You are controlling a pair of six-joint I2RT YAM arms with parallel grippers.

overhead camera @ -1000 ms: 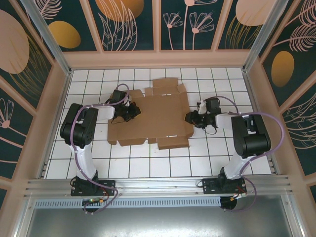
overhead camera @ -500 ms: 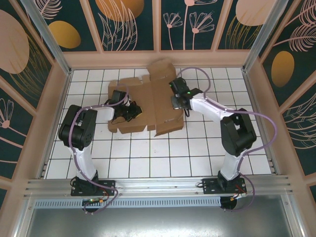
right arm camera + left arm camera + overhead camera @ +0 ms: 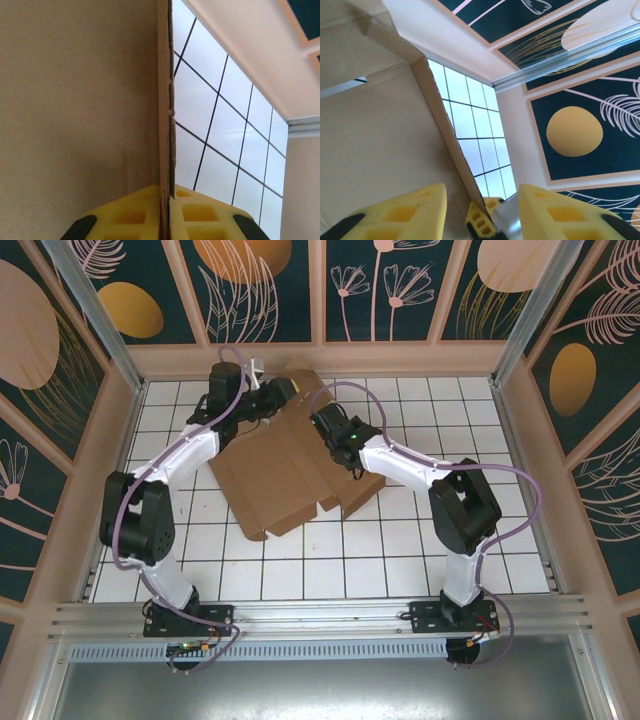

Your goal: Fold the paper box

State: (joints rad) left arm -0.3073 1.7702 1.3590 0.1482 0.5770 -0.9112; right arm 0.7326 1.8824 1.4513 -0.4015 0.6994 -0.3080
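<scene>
From above, the paper box (image 3: 285,475) is a plain brown, unprinted corrugated sheet with cut flaps and creases. It lies askew on the white tiled table (image 3: 400,560), left of the middle, and its far end reaches toward the back wall, where a flap stands raised. The left gripper (image 3: 272,392) is at that far end. The right gripper (image 3: 328,427) meets the sheet at its right-hand edge, with its arm reaching in from the right. In the left wrist view, the cardboard (image 3: 380,150) shows a wide matte tan face with a folded flap at the top. One thin raw edge runs down between the yellow fingers (image 3: 415,212), which stand well apart with daylight on either side, so the left gripper (image 3: 481,195) is released. In the right wrist view, a flat tan panel (image 3: 75,100) fills the left side, its fluted edge running straight up the frame beside the tiles. The right gripper (image 3: 166,192) is clenched on that edge, with a yellow finger (image 3: 200,210) pressed against each face.
</scene>
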